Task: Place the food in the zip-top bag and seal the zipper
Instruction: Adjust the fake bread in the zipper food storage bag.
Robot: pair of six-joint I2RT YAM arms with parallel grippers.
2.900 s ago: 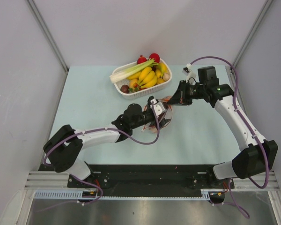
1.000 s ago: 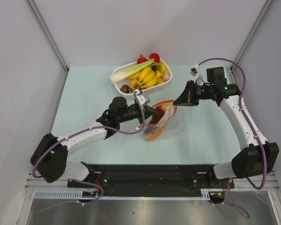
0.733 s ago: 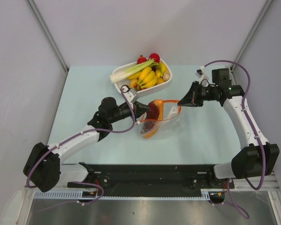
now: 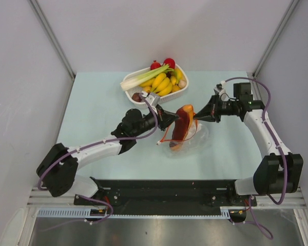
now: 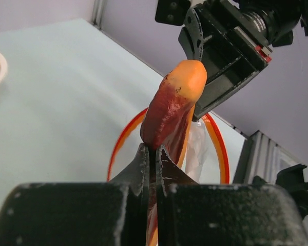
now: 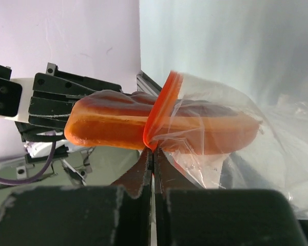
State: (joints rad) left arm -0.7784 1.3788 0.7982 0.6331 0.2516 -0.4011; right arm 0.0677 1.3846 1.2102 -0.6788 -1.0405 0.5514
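Observation:
The clear zip-top bag [image 4: 191, 141] hangs between my two grippers at mid table. Its orange-red zipper [image 5: 217, 146] curves round the mouth as an open loop. One long piece of food [image 4: 184, 124], orange with a dark red side, stands tilted in the bag and pokes out of the mouth [image 5: 170, 105] [image 6: 110, 128]. My left gripper [image 4: 169, 119] [image 5: 154, 152] is shut on the food's dark red side. My right gripper [image 4: 197, 117] [image 6: 153, 150] is shut on the zipper strip [image 6: 159, 113] at the right edge.
A white slatted basket [image 4: 142, 103] stands behind the bag at the table's back. It holds a yellow banana bunch [image 4: 162, 83], a green-white leek [image 4: 143, 78], red pieces [image 4: 169, 62] and other small produce. The side walls stand close to both table edges.
The left gripper has closed, and the right gripper has moved a little right, away from it. The long food piece has tipped up and now sticks out of the mouth.

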